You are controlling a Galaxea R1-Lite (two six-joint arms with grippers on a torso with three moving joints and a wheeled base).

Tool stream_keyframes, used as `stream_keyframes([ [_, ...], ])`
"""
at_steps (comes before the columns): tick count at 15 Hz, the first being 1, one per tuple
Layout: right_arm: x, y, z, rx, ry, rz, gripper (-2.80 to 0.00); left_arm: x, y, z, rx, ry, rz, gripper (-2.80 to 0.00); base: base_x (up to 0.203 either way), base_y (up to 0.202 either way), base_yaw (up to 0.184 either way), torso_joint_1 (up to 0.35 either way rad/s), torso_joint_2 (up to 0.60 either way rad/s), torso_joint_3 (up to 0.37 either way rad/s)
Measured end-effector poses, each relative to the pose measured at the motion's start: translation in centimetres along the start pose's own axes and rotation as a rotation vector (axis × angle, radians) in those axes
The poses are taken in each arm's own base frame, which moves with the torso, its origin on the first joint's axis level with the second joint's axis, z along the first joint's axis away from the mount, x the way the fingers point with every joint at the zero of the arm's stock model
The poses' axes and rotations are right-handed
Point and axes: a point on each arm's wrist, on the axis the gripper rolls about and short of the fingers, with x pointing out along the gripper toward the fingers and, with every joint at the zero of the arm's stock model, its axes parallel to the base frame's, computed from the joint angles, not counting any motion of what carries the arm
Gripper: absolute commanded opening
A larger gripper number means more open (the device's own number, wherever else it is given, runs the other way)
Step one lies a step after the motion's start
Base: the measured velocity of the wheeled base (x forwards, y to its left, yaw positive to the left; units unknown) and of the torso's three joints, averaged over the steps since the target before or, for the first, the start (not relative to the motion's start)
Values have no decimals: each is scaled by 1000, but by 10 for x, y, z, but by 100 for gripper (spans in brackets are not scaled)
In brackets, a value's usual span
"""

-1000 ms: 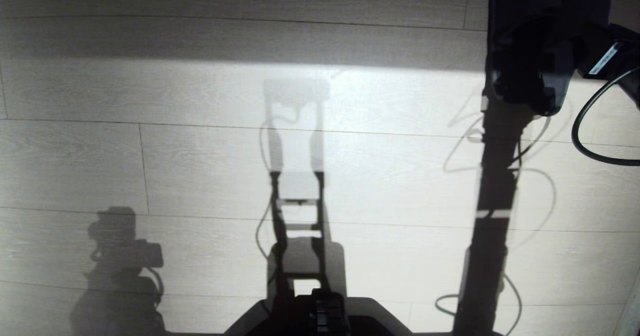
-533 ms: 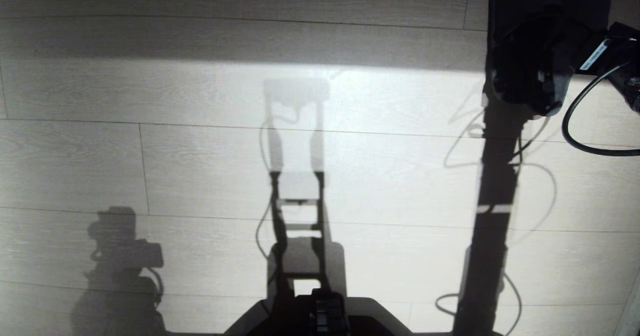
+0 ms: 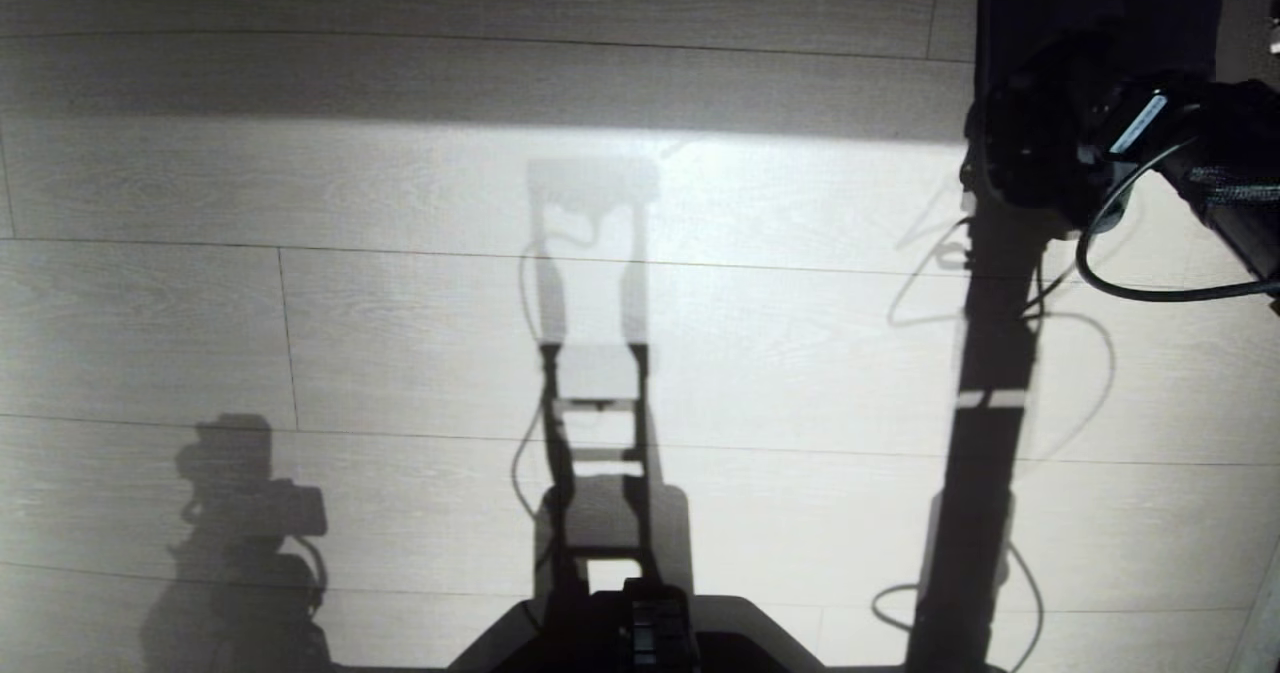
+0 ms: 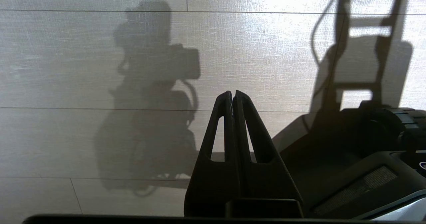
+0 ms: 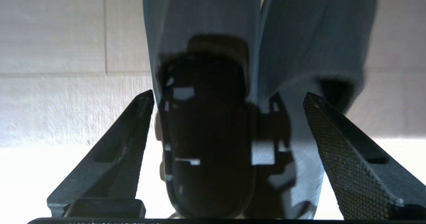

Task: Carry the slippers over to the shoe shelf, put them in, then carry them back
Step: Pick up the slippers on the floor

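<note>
1. At the upper right of the head view you find the right gripper, a dark mass low over the slippers. In its wrist view the gripper has its fingers spread wide, one on each outer side of the pair, gripping nothing.
2. Between those fingers you see the two slippers lying side by side on the floor, slate-blue and touching along their inner edges, the gripper's shadow dark across them.
3. In the head view a black cable loops from the right arm just beside the slippers.
4. In the left wrist view you see the left gripper with its fingertips pressed together, holding nothing, above bare pale plank floor.
5. At the bottom centre of the head view sits the robot's dark base, with long shadows of the robot across the sunlit planks.
</note>
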Motion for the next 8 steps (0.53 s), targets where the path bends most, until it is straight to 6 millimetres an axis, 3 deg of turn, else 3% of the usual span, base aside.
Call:
stream_keyframes([
  [8,13,0,-24,0,28,-3,0,0,0,0,0,0,0,-280,0,0,0,0,0,0],
])
